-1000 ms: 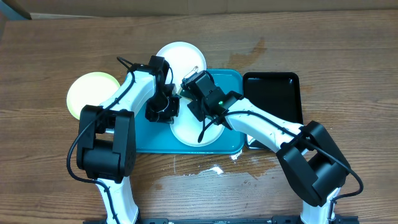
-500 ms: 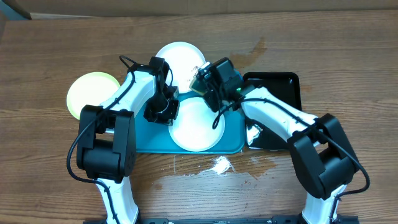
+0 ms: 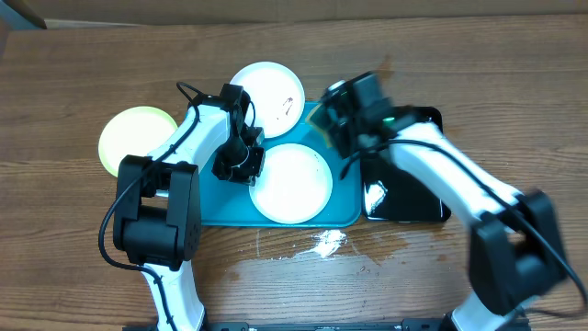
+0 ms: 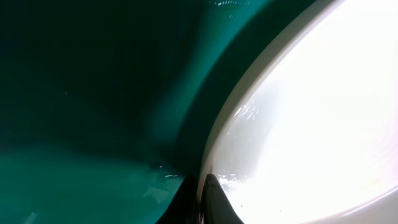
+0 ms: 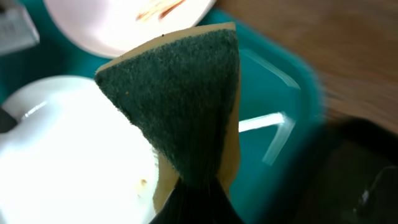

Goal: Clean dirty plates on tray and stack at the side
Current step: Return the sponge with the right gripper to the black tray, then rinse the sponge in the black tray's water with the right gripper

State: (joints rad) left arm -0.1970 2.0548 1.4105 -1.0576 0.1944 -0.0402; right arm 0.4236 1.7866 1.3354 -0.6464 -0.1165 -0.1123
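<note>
The turquoise tray [image 3: 216, 198] holds one white plate [image 3: 291, 182], which looks wiped and wet. My left gripper [image 3: 241, 164] is shut on that plate's left rim; in the left wrist view its fingertips [image 4: 200, 202] pinch the rim of the plate [image 4: 298, 124] over the tray [image 4: 93, 124]. A second white plate [image 3: 266, 87] with brown smears sits at the tray's back edge. A lime-green plate [image 3: 138, 138] lies on the table to the left. My right gripper [image 3: 333, 119] is shut on a green-and-yellow sponge [image 5: 180, 99], above the tray's back right corner.
A glossy black tray [image 3: 427, 124] lies right of the turquoise one, under my right arm. White glare and wet patches [image 3: 326, 242] mark the wood in front of the trays. Cardboard runs along the table's back edge.
My right gripper has lifted the sponge off the white plate and swung right and back toward the black tray. The left gripper has kept its hold on the rim.
</note>
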